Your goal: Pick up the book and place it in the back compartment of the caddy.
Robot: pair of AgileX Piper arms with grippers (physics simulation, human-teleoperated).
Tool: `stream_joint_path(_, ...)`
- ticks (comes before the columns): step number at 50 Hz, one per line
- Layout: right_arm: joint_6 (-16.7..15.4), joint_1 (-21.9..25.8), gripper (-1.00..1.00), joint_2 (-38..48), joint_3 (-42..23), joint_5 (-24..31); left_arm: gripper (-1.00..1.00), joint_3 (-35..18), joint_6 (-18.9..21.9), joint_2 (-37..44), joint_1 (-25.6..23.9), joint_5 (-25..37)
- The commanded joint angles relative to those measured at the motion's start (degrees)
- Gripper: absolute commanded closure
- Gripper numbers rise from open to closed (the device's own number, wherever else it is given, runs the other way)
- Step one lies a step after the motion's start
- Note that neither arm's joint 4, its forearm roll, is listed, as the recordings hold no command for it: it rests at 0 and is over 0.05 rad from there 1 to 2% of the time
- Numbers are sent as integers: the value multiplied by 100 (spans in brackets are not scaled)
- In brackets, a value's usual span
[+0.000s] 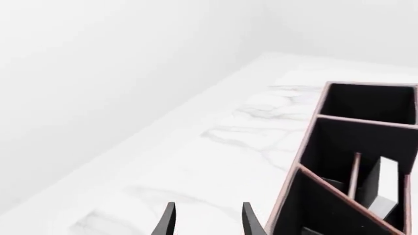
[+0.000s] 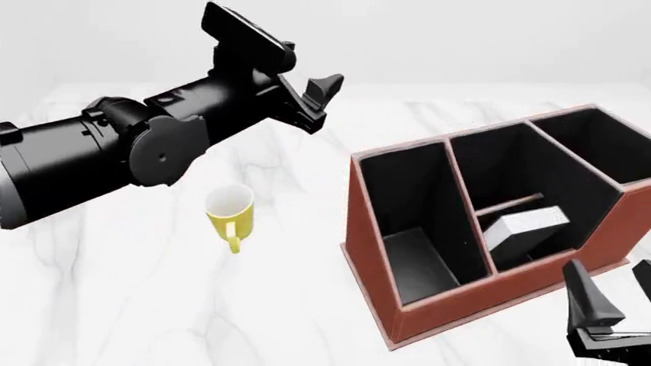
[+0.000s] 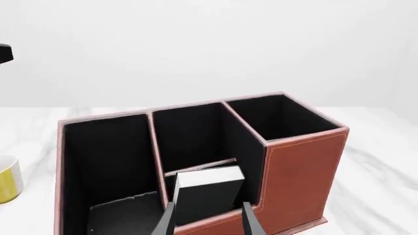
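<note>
The black book with white page edges (image 2: 524, 229) leans tilted inside the small squarish cell (image 2: 572, 225) behind the low outer wall of the reddish-brown caddy (image 2: 428, 305). It also shows in the right wrist view (image 3: 209, 193) and the left wrist view (image 1: 385, 188). My right gripper (image 2: 615, 286) is open and empty, just outside that low wall, fingers (image 3: 168, 218) pointing at the book. My left gripper (image 2: 317, 99) is open and empty, raised high to the left of the caddy (image 1: 287, 186), over bare marble.
A yellow mug (image 2: 231, 210) stands on the white marble table left of the caddy, below the left arm; its edge shows in the right wrist view (image 3: 7, 178). The caddy's long cells hold nothing visible.
</note>
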Motion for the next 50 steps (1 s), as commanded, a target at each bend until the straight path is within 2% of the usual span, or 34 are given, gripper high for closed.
stream_joint_path(1,91,319,-100,1744,-1,-1188,-100,361,-135,-253,121,-208)
stream_joint_path(2,195,353,-100,2340,-2,-1629,-100,374,-127,-285,124,-193)
stream_joint_path(5,179,336,-100,2739,2,-2030,-100,401,-122,-321,128,-182)
stream_joint_path(7,169,397,-100,2708,-23,-2022,-100,438,-111,-362,116,-170)
stream_joint_path(11,-13,610,-100,1717,-811,-777,-100,442,-120,-438,74,-133)
stream_joint_path(12,-52,648,-100,1573,-1020,-535,-100,434,-130,-455,69,-126)
stream_joint_path(13,-52,648,-100,1563,-1023,-521,-100,434,-130,-456,69,-126)
stream_joint_path(16,-6,749,-100,1275,-1871,230,-100,417,-143,-476,60,-125)
stream_joint_path(17,-91,754,-100,1113,-2244,509,-100,413,-150,-475,50,-125)
stream_joint_path(19,-274,789,-100,853,-2732,847,-100,412,-164,-482,35,-127)
stream_joint_path(22,-344,721,-100,696,-3652,1382,-100,438,-181,-513,-10,-154)
stream_joint_path(24,-423,722,-100,630,-4028,1624,-100,458,-209,-520,-8,-189)
stream_joint_path(25,-559,870,-100,606,-4234,1796,-100,484,-211,-520,-10,-220)
stream_joint_path(26,-647,995,-100,568,-4332,1888,-100,500,-222,-521,-14,-242)
stream_joint_path(29,-647,1042,-100,609,-4425,1975,-100,519,-227,-518,-12,-272)
stream_joint_path(31,-277,920,-100,1024,-4814,2328,-100,601,-250,-497,-14,-381)
stream_joint_path(34,-183,957,-100,1063,-5042,2568,-100,630,-258,-483,-21,-433)
stream_joint_path(35,-18,1473,-100,1088,-5370,3084,-100,669,-270,-528,13,-483)
stream_joint_path(36,124,1705,-100,1060,-5486,3293,-100,664,-288,-532,64,-513)
stream_joint_path(37,328,1715,-100,1004,-5623,3447,-100,660,-315,-534,84,-550)
stream_joint_path(38,522,1538,-100,968,-5677,3439,-100,662,-334,-545,97,-575)
stream_joint_path(39,987,1219,-100,965,-5679,3382,-100,691,-344,-596,92,-579)
stream_joint_path(42,1690,475,-100,845,-5495,3081,-100,822,-343,-680,73,-629)
stream_joint_path(44,2004,82,-100,734,-5237,2819,-100,910,-322,-683,76,-687)
stream_joint_path(45,2004,82,-100,733,-5235,2816,-100,910,-322,-683,76,-687)
stream_joint_path(46,2656,-532,-100,713,-4706,2301,-100,1017,-395,-717,141,-787)
stream_joint_path(47,3088,-1344,-100,727,-4269,1557,-100,1103,-442,-736,195,-868)
stream_joint_path(48,3296,-1734,-100,891,-4060,1222,-100,1171,-485,-758,213,-918)
stream_joint_path(49,3296,-1735,-100,894,-4057,1215,-100,1172,-485,-758,213,-919)
stream_joint_path(50,3690,-1953,-100,1053,-3796,903,-100,1248,-533,-777,239,-983)
